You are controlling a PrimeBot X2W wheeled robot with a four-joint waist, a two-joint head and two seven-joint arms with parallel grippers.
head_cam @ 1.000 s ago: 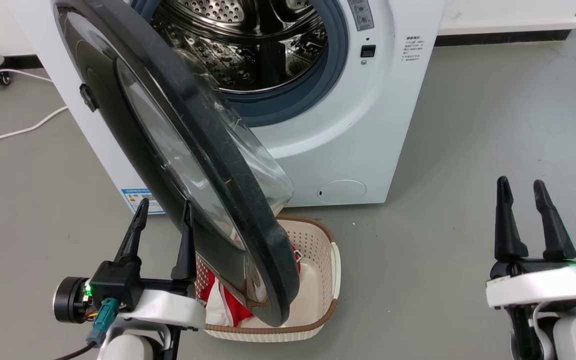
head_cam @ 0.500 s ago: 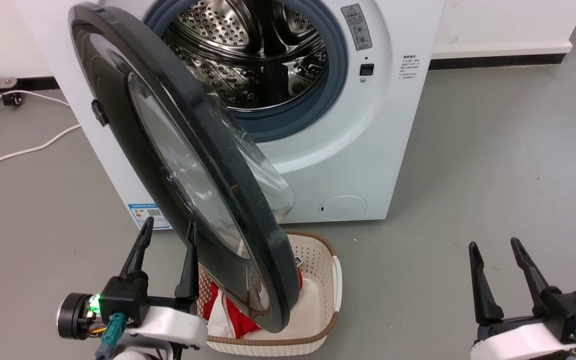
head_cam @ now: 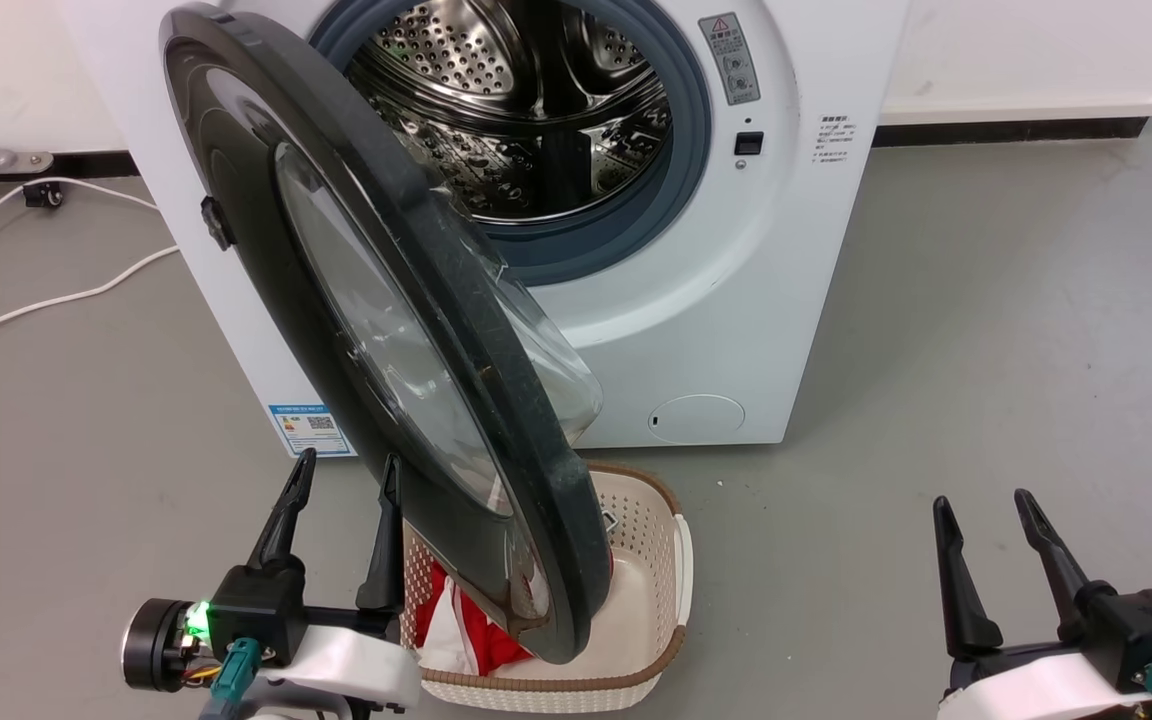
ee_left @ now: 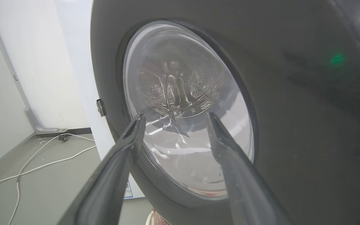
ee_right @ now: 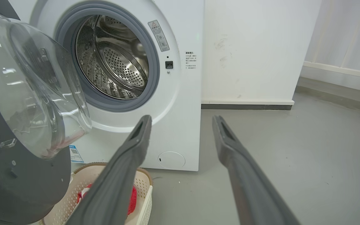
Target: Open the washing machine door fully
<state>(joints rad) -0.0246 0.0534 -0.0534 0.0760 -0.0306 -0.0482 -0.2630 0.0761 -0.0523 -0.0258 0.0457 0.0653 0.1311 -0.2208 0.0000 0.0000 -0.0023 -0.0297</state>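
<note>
Over the last second the whole head view has slid down and to the right, which we read as the camera moving, not the washing machine (head_cam: 736, 300). Allowing for that, the washing machine door (head_cam: 376, 340) stands at much the same angle as before, swung well out from the drum opening (head_cam: 536, 110) and hanging over the laundry basket (head_cam: 678, 560). The real change is the right gripper (head_cam: 981, 498), which has dropped lower and drawn back. It sits well apart from the door with its fingers spread and nothing between them. We judge the opening not yet finished, since the door looks only about halfway through its swing. The left gripper (head_cam: 348, 460) has kept its place just beside the door's outer face, low on the hinge side. It is open and empty, and in its wrist view the fingers point straight at the glass bowl (whether the nearer finger actually touches the black rim we cannot tell).
</note>
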